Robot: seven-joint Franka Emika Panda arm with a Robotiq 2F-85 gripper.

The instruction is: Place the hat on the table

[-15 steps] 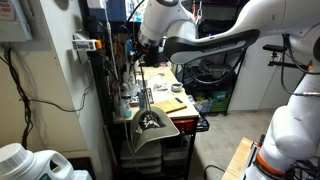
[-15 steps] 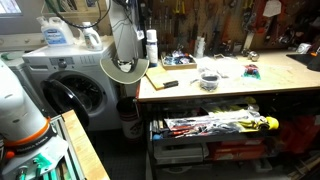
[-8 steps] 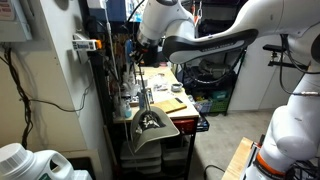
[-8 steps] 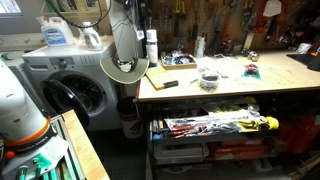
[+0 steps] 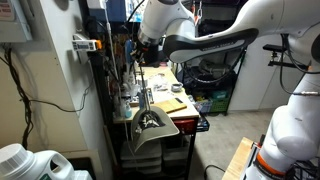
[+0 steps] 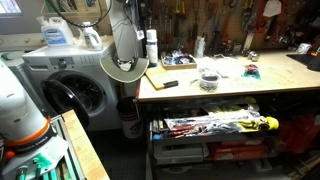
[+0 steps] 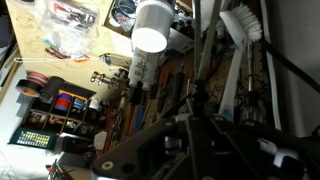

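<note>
One soft beige cap with a brim and a dark lining, the hat (image 6: 125, 70), is at the end of the long, narrow workbench with a tan wooden top, the table (image 6: 230, 88). In both exterior views I see it at that end corner rather than flat on the wood. It is tilted, with its dark inside turned to the camera (image 5: 150, 125). I cannot tell what bears it.

My dark Robotiq gripper (image 5: 143, 50) hangs under the white arm, above the table and higher than the hat. Its jaws are nearly pressed together, most likely on something thin. The wrist view shows only blurred dark parts up close, with a white cylindrical plastic bottle (image 7: 150, 30) and hand tools on the wall behind them.

That bottle stands on the table near the hat. A white front-loading washing machine (image 6: 70, 85) stands just beside the table's end.
</note>
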